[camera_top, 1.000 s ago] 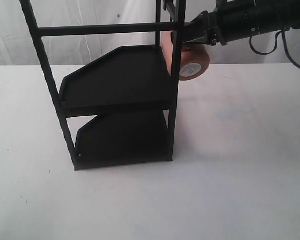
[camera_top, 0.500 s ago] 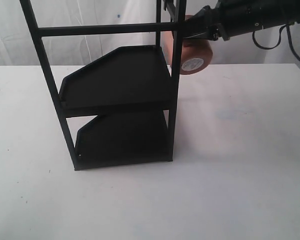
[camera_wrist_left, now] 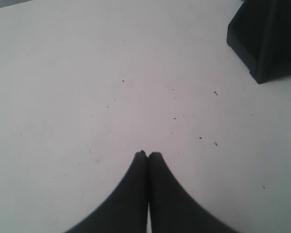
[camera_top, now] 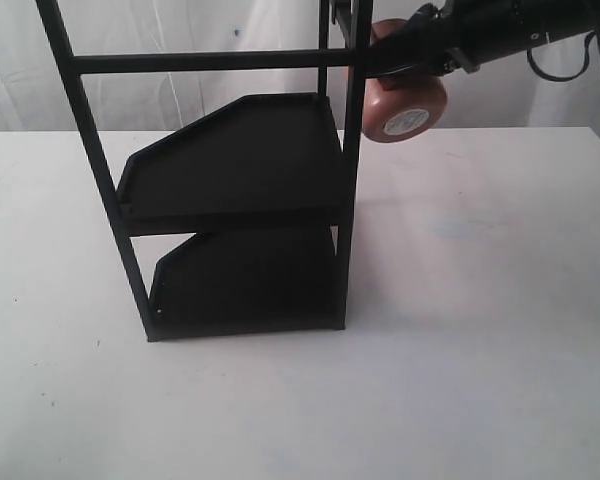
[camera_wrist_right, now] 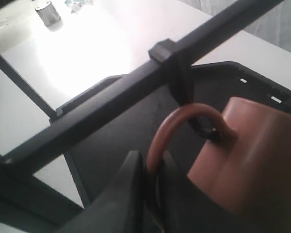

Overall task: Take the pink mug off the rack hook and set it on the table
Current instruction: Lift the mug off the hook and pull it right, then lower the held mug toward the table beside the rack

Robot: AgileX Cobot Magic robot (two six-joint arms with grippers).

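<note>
A cylindrical, coppery salmon pink mug (camera_top: 405,100) hangs in the air just beside the upper right post of the tall black metal frame rack (camera_top: 355,200). It is tipped on its side, so the white round sticker (camera_top: 407,120) on its base faces the exterior camera. It sits above the level of the rack's upper angled shelf (camera_top: 240,150) and well clear of the broad matte white table (camera_top: 480,350) the rack stands on. The black right gripper (camera_top: 395,58) reaches in from the side of the rack. In the right wrist view its fingers (camera_wrist_right: 133,177) are clamped on the mug's loop handle (camera_wrist_right: 177,121). The small black metal rack hook (camera_wrist_right: 184,90) drops from the rack's top crossbar (camera_wrist_right: 111,111) and passes through that loop, so the mug is not yet off the hook. The black left gripper (camera_wrist_left: 147,154) hangs over bare table near a bottom corner of the rack (camera_wrist_left: 262,43), its two fingertips pressed together and holding nothing.
</note>
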